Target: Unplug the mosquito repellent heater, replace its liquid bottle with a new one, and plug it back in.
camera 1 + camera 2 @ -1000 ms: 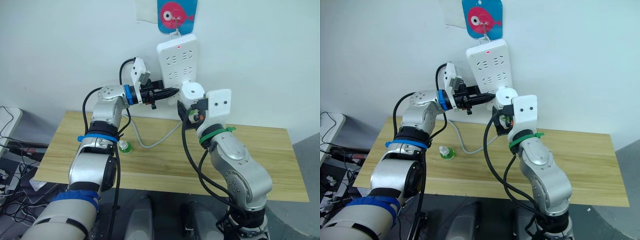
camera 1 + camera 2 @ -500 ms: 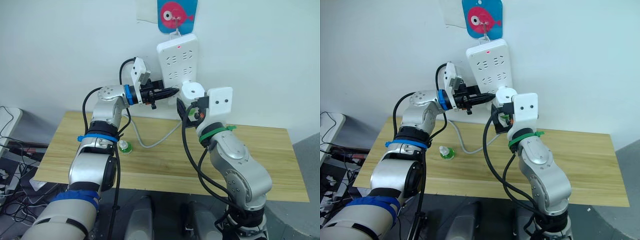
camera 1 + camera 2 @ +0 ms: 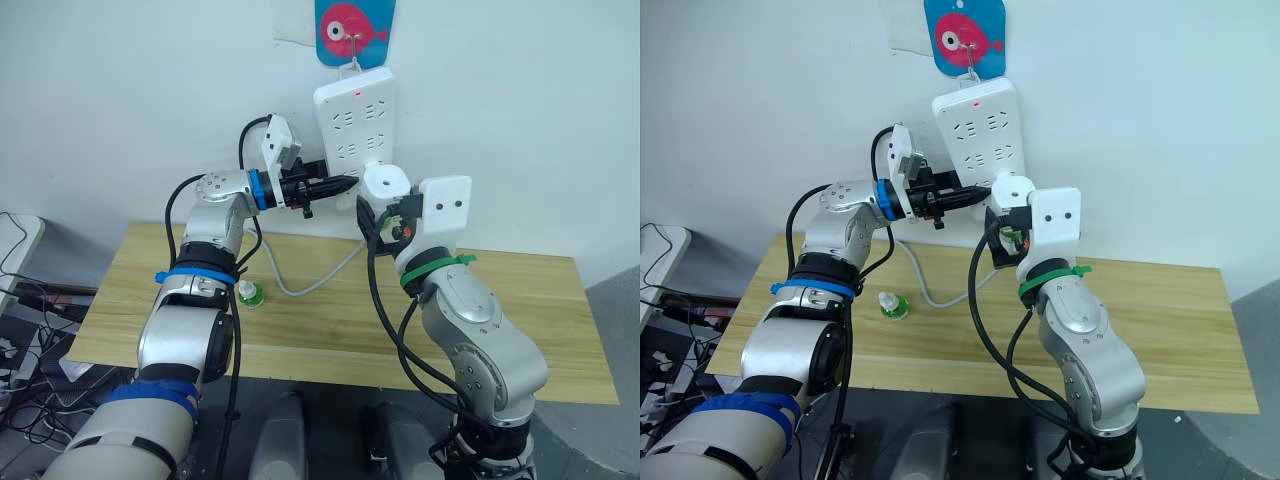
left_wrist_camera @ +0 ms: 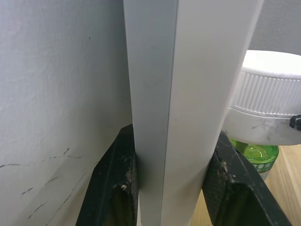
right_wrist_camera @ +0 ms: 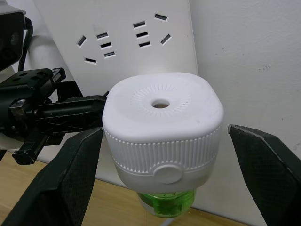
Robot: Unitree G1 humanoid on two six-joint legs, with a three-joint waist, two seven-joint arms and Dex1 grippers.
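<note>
Right end effector has released, straddling heater.

Head stereo downward; wrist close-ups.

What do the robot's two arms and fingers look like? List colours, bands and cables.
Both arms are silver-grey metal with black cables. The left arm has blue bands, the right arm a green band and a white wrist plate. The left gripper and right gripper have black fingers.
</note>
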